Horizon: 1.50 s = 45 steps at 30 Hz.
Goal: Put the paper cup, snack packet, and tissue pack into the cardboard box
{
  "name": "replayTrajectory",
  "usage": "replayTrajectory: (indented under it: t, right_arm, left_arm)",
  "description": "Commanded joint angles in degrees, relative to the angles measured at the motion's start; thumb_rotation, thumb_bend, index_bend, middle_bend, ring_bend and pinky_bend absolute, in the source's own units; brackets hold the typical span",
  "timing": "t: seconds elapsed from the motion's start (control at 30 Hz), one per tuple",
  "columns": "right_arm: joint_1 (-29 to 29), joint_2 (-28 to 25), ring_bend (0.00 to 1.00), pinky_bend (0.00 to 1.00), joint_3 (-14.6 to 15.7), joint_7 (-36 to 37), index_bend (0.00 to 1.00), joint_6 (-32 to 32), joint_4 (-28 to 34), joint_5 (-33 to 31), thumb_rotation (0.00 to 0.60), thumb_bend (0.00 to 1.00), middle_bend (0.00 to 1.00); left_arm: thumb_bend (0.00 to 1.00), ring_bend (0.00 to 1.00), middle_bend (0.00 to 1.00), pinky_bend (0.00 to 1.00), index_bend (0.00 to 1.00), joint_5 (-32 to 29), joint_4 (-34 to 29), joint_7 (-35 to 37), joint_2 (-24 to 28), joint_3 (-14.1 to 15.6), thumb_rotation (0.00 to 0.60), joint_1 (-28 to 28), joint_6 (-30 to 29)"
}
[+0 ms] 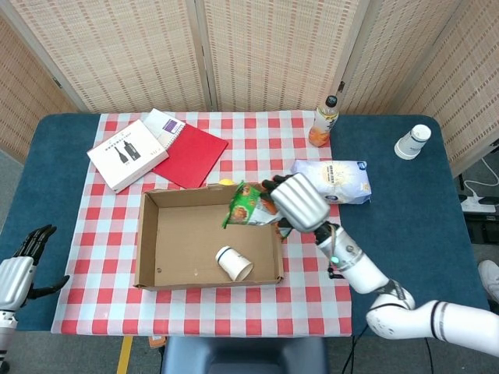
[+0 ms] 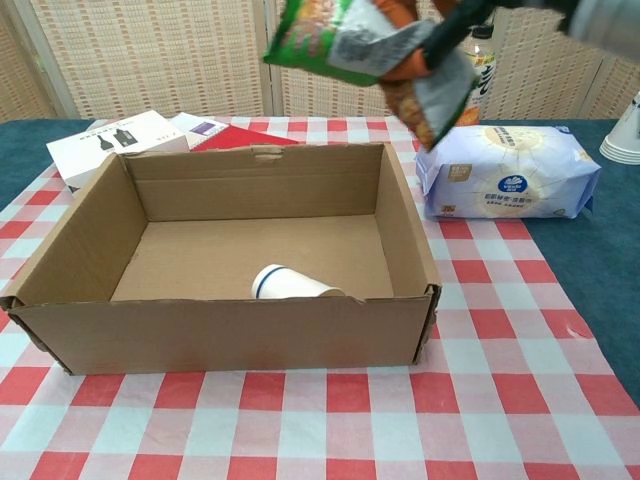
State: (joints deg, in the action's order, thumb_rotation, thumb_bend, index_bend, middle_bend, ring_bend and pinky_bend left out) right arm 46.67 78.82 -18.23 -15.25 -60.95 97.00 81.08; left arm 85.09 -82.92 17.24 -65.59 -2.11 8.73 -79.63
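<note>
My right hand [image 1: 296, 201] grips the green and orange snack packet [image 1: 246, 205] and holds it in the air over the right part of the open cardboard box [image 1: 150, 234]. From the chest camera the snack packet [image 2: 370, 50] hangs high above the box [image 2: 220, 330], with dark fingers [image 2: 450, 25] and part of the grey hand showing at the top edge. The white paper cup [image 1: 233, 263] lies on its side inside the box near its front wall; the cup [image 2: 290, 284] shows there too. The white and blue tissue pack [image 1: 330, 181] lies on the cloth right of the box. My left hand [image 1: 17, 269] hangs at the far left edge, fingers spread, holding nothing.
A juice bottle [image 1: 323, 122] stands behind the tissue pack. A stack of white cups [image 1: 412, 142] sits on the blue table at the far right. A white wine box [image 1: 126, 154], a booklet and a red folder [image 1: 190, 156] lie behind the cardboard box on the left.
</note>
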Motion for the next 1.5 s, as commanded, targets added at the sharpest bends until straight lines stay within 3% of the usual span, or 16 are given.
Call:
replayTrajectory:
  t: [0.03, 0.17, 0.23, 0.33, 0.4, 0.43, 0.53, 0.73, 0.87, 1.1, 1.27, 1.5]
  right_arm:
    - [5.5, 8.6, 0.55, 0.75, -2.5, 0.4, 0.80, 3.3, -6.7, -2.6, 0.600, 0.26, 0.55]
    - [9.3, 16.0, 0.55, 0.75, -3.0, 1.7, 0.77, 4.6, -13.6, -4.4, 0.600, 0.26, 0.55]
    - [10.9, 18.2, 0.46, 0.68, -3.0, 2.3, 0.63, 7.4, -15.9, -6.7, 0.600, 0.21, 0.51]
    - [11.5, 18.5, 0.24, 0.39, -2.9, 2.1, 0.35, 9.0, -16.3, -8.1, 0.600, 0.10, 0.32]
    - [12.6, 18.0, 0.03, 0.07, -2.3, 1.3, 0.07, 13.9, -16.1, -11.8, 0.600, 0.01, 0.07]
    - [13.5, 17.8, 0.00, 0.00, -2.7, -0.5, 0.00, 15.7, -15.9, -14.7, 0.600, 0.00, 0.00]
    - [14.5, 17.7, 0.00, 0.00, -3.0, -3.4, 0.00, 16.1, -14.4, -19.0, 0.600, 0.00, 0.00]
    - [13.5, 14.6, 0.00, 0.00, -1.9, -6.8, 0.00, 12.3, -10.9, -19.0, 0.600, 0.00, 0.00]
    - [11.8, 8.2, 0.00, 0.00, -0.5, -14.4, 0.00, 8.5, -6.0, -19.7, 0.600, 0.00, 0.00]
    - [7.7, -5.3, 0.00, 0.00, 1.4, -28.5, 0.00, 2.1, 2.2, -31.6, 0.600, 0.00, 0.00]
    - [4.3, -11.7, 0.00, 0.00, 3.6, -29.0, 0.00, 0.9, 3.3, -37.8, 0.600, 0.00, 0.00]
    - [0.7, -14.0, 0.00, 0.00, 6.4, -22.2, 0.00, 4.0, -1.6, -38.5, 0.600, 0.00, 0.00]
  left_arm:
    - [0.21, 0.00, 0.01, 0.23, 0.03, -0.2, 0.1, 0.3, 0.2, -0.1, 0.600, -0.1, 0.1]
    - [0.21, 0.00, 0.01, 0.23, 0.03, -0.4, 0.3, 1.3, 0.6, -0.3, 0.600, -0.2, -0.2]
    - [0.21, 0.00, 0.01, 0.23, 0.03, -0.4, 0.3, 1.8, 0.7, -0.4, 0.600, -0.3, -0.4]
    - [0.21, 0.00, 0.01, 0.23, 0.03, -0.3, 0.4, 2.0, 0.8, -0.4, 0.600, -0.3, -0.4]
    - [0.21, 0.00, 0.01, 0.23, 0.03, -0.3, 0.4, 2.3, 0.9, -0.4, 0.600, -0.3, -0.5]
    - [0.21, 0.00, 0.01, 0.23, 0.03, -0.3, 0.5, 2.6, 1.0, -0.4, 0.600, -0.3, -0.5]
    - [0.21, 0.00, 0.01, 0.23, 0.03, -0.2, 0.6, 3.5, 1.2, -0.5, 0.600, -0.4, -0.7]
    - [0.21, 0.00, 0.01, 0.23, 0.03, 0.3, 0.5, 3.4, 1.2, -0.3, 0.600, -0.4, -0.9]
    - [0.21, 0.00, 0.01, 0.23, 0.03, 0.2, 0.4, 3.1, 1.1, -0.3, 0.600, -0.4, -0.7]
    - [0.21, 0.00, 0.01, 0.23, 0.03, 0.3, 0.2, 2.0, 0.8, -0.1, 0.600, -0.1, -0.2]
    - [0.21, 0.00, 0.01, 0.23, 0.03, 0.3, 0.0, 1.2, 0.5, 0.0, 0.600, 0.1, 0.1]
    - [0.21, 0.00, 0.01, 0.23, 0.03, 0.6, -0.2, 0.1, 0.1, 0.2, 0.600, 0.2, 0.4]
